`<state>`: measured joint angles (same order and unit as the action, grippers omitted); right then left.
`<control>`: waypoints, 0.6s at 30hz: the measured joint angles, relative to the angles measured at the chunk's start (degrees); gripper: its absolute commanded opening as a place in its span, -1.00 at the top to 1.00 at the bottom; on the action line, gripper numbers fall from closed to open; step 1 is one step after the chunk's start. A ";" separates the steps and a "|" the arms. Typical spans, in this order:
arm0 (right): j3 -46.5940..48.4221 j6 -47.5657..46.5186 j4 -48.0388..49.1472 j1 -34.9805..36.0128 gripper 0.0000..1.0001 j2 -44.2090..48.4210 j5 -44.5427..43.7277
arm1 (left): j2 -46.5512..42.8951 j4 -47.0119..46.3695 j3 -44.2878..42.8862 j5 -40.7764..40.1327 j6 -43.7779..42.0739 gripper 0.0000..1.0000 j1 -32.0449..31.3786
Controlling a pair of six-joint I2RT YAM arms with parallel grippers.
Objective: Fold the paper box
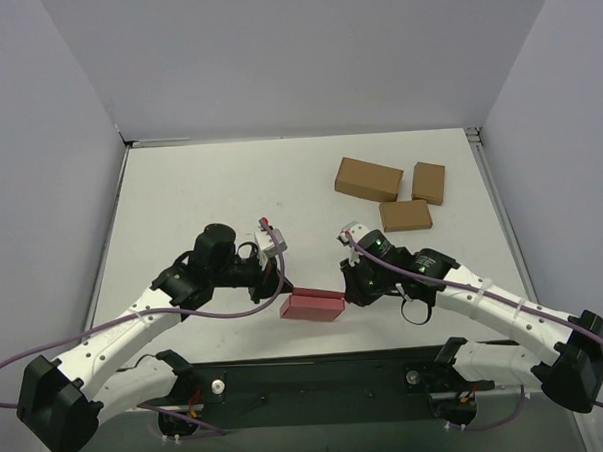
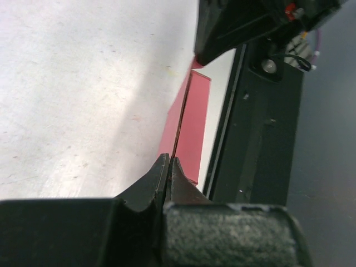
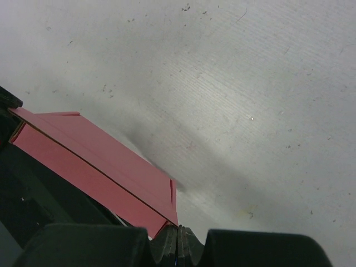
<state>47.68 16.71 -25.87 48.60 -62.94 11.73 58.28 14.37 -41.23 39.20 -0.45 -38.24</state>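
imo the left claw [image 2: 168, 162] and right claw [image 3: 178, 236] each pinch an end of the pink-red thin-card paper box [image 1: 313, 307], which looks light and flimsy, so grab edges gently.

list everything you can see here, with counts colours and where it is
paper box: 1, pink-red, near edge of the table, between the two grippers
cardboard boxes: 3, brown, far right of the table, close together
table: 1, white, pale walls on three sides
base plate: 1, black, along the near edge
cables: 2, purple, one along each arm
left gripper: 1, black, shut at the box's left end
right gripper: 1, black, shut at the box's right end
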 measured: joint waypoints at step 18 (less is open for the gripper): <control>-2.67 15.85 9.16 8.98 1.00 -3.21 -31.91 | 4.85 -5.38 -0.13 -33.53 6.64 1.00 -9.92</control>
<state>45.01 32.56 -16.71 57.58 -66.15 -20.18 63.13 8.99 -41.36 5.67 6.20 -48.16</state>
